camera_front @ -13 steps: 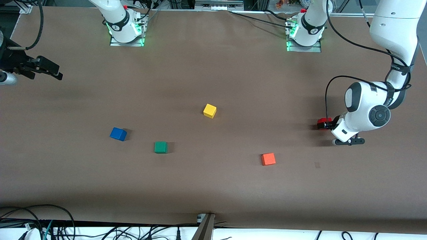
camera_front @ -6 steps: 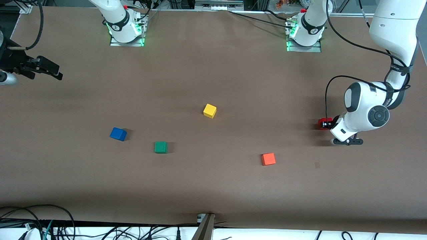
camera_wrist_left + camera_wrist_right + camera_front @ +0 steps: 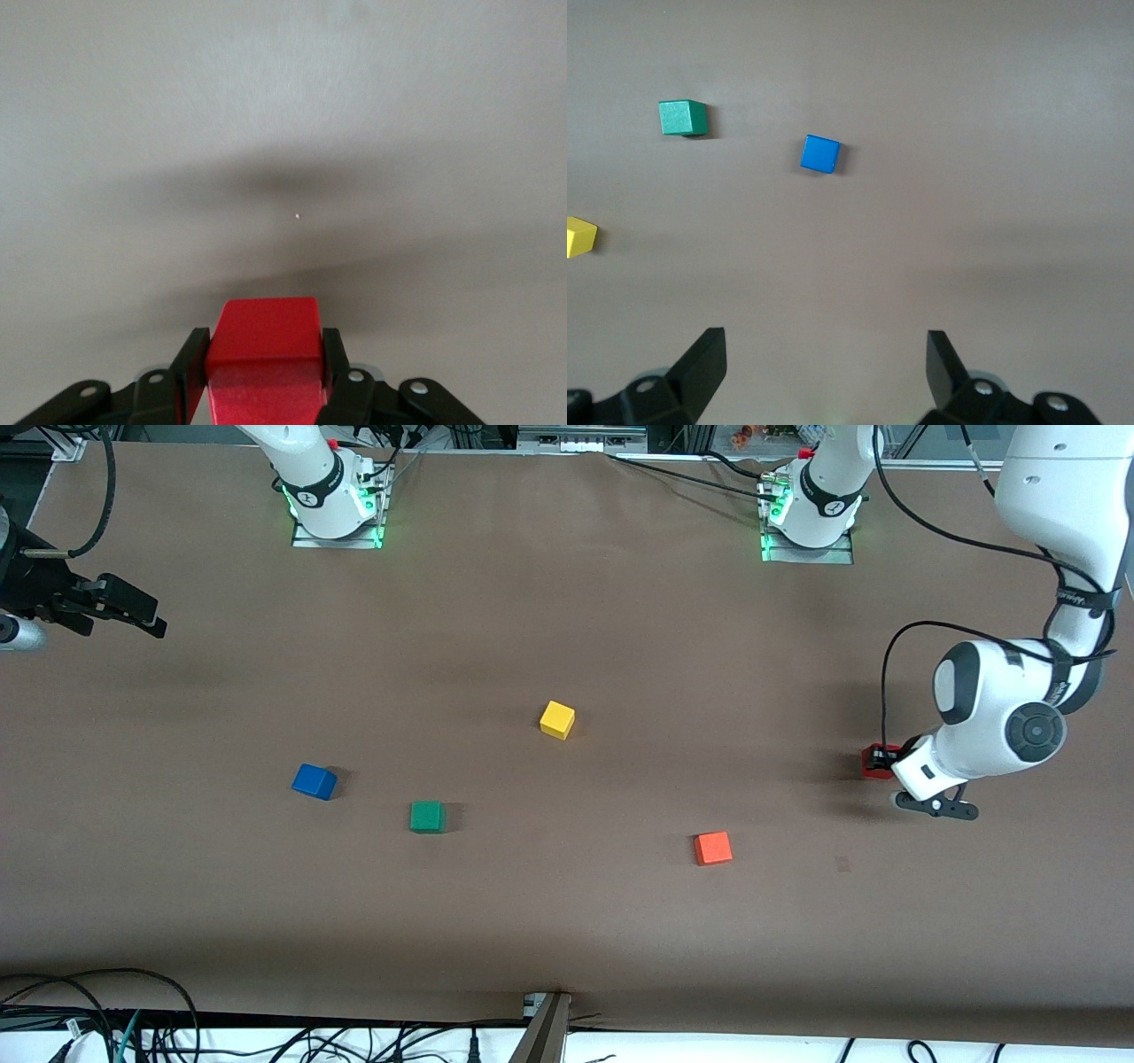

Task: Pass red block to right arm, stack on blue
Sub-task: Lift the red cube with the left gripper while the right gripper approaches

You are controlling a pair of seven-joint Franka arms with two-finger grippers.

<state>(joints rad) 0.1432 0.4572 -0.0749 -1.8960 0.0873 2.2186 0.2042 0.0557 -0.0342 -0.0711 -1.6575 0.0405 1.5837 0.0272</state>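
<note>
The left gripper (image 3: 879, 762), a black open-linkage claw on the white arm, is clamped on the small bright red cube (image 3: 873, 762) at the left arm's end of the brown table (image 3: 567, 921). In the left wrist view the red cube (image 3: 264, 354) sits squarely between the two black fingers (image 3: 189, 372), one pressed against each side face, with the cube's front edge sticking out past the fingertips. Whether the cube is touching the table or just off it cannot be told.

The right gripper (image 3: 133, 613), slim and black, waits with its jaws spread wide and nothing between them, above the table edge at the right arm's end. Its wrist view shows both finger tips (image 3: 700, 367) well apart, and ahead of them the small blue cube (image 3: 820, 153), with a green cube (image 3: 682, 118) and a yellow cube (image 3: 579, 236) farther off.

The blue cube (image 3: 314, 781) rests on the table well apart from the left gripper, toward the right arm's end. Between it and the held red cube lie the green cube (image 3: 427, 816), the yellow cube (image 3: 557, 719) and a lighter orange cube (image 3: 712, 848), the orange one being nearest to the left gripper.
</note>
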